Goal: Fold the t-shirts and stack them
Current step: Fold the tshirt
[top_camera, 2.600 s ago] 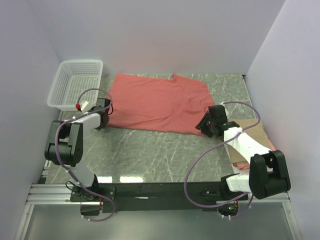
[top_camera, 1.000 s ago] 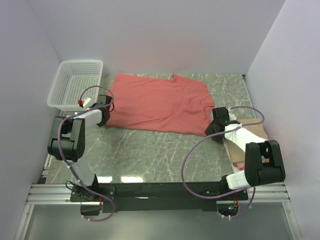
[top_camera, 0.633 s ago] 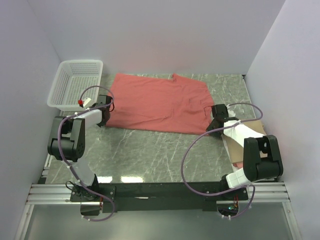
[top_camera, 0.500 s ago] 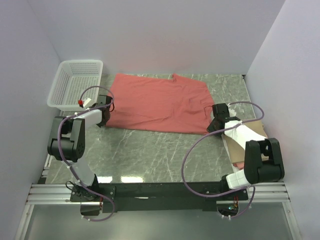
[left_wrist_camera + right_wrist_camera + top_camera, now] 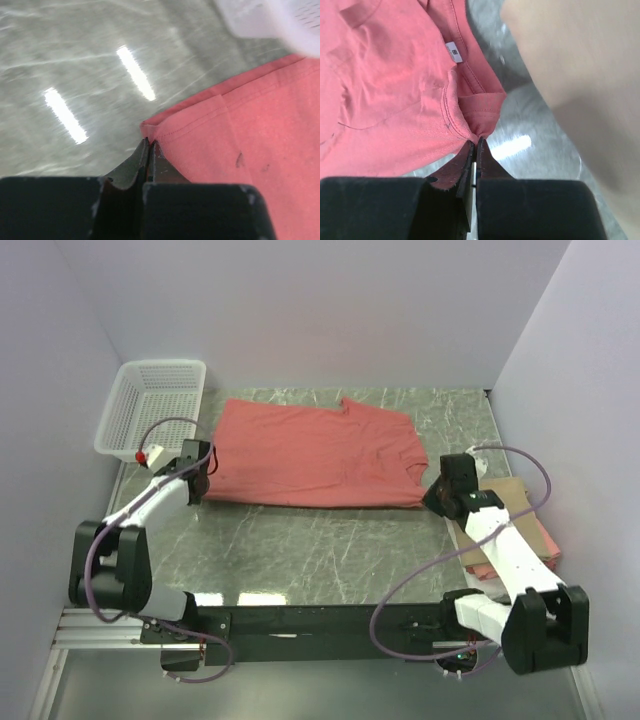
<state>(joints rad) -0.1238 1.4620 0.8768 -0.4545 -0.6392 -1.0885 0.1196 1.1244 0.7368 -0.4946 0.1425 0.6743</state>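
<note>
Right claw (image 5: 474,145) clamping salmon-red shirt (image 5: 385,85) edge; white tag (image 5: 454,51) above; tan shirt (image 5: 570,70) right.

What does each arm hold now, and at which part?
Both hold the salmon-red t-shirt: the left gripper pinches its near left corner, the right gripper its near right corner.

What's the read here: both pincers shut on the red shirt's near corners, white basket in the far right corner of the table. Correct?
One error: the top external view shows the white basket in the far left corner, not the right. The rest stands: left pincer and right pincer are each shut on a near corner of the red shirt.
</note>
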